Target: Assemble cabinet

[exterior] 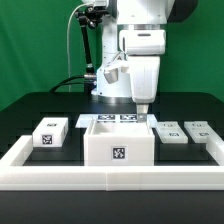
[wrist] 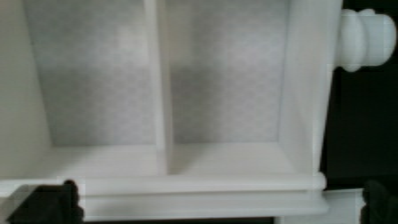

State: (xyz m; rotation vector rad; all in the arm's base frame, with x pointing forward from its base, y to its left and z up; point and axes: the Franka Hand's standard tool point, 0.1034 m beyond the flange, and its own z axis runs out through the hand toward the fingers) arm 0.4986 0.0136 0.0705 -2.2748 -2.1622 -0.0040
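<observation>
Exterior view.
- Item 1: the cabinet [exterior: 118, 145], a white open-topped box, is set upright at the centre of the black table [exterior: 25, 112]. One marker tag is shown on its front face.
- Item 2: the gripper [exterior: 142, 103] is carried on the white arm. It is held over the cabinet's rear corner, at about 1 o'clock from the box's middle, with its tips just above the rim.
- Item 3: the marker board [exterior: 117, 117] is laid flat just behind the cabinet, at 12 o'clock.
- Item 4: a small tagged block [exterior: 49, 133] is placed at 9 o'clock from the cabinet, apart from it.
- Item 5: a flat tagged panel [exterior: 170, 133] is laid near the cabinet at 3 o'clock. A second panel [exterior: 200, 131] is laid farther out on the same line.
- Item 6: a white rail [exterior: 110, 180] is run across the table in front of the cabinet, at 6 o'clock.

Wrist view.
- The cabinet [wrist: 107, 90] is seen from above, its inside split into two compartments by a divider [wrist: 157, 80].
- The gripper [wrist: 205, 198] is spread wide, its dark fingers [wrist: 50, 200] set one at either end of a cabinet wall. Whether the pads touch that wall cannot be made out.
- A round white knob [wrist: 368, 40] is recorded outside the cabinet's side wall.
</observation>
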